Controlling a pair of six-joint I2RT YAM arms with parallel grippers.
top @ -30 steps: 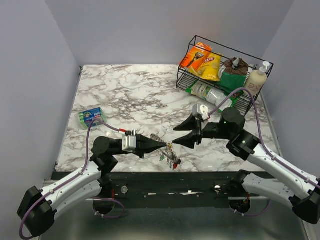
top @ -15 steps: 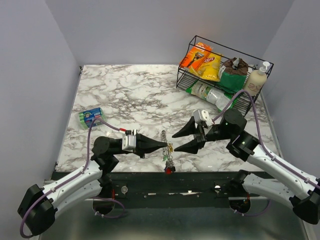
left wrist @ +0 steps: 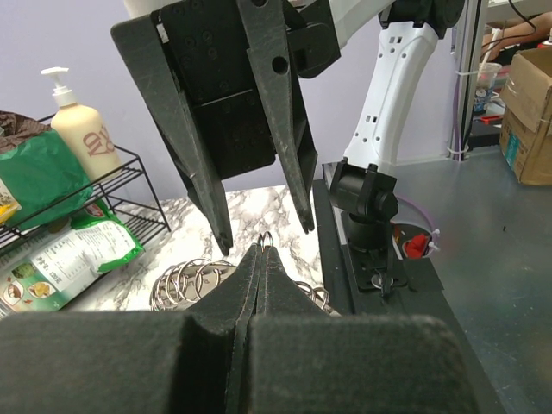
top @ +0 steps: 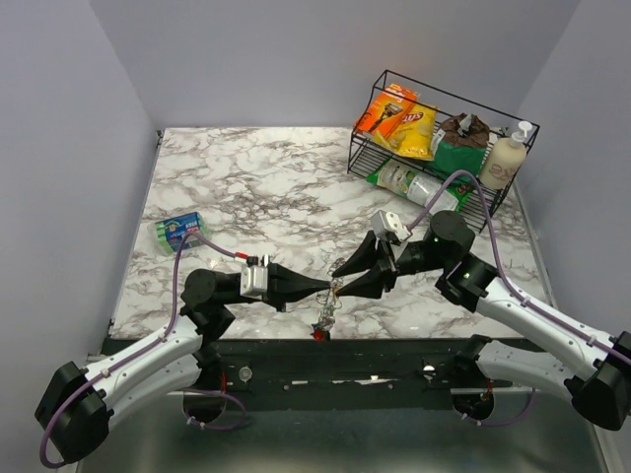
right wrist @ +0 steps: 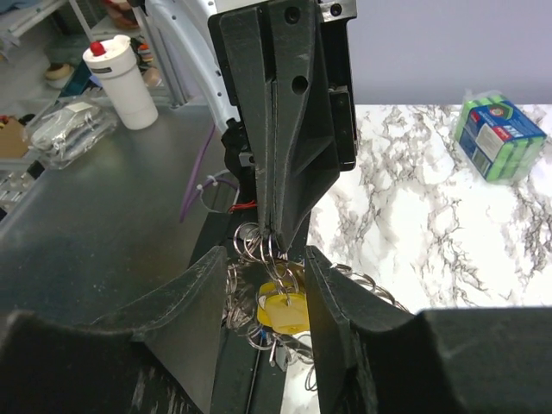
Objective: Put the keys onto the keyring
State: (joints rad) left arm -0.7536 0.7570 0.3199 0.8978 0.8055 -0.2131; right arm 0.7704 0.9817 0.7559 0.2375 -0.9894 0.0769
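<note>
the left gripper (top: 328,287) is pressed together on the keyring (right wrist: 259,246), holding it over the near edge of the table (top: 246,187), with the keys (right wrist: 285,310) dangling beneath, a yellow head plainest. the right gripper (top: 339,283) has its jaws spread, one either side of the hanging bunch. at the far right a yellow bag (top: 416,128) reads "lay's", while the label on the lotion bottle (left wrist: 73,138) is too blurred to read.

keyring (left wrist: 188,280) 1 | wire rack (top: 485,202) 1 | sponge pack (top: 179,232) 1
</note>
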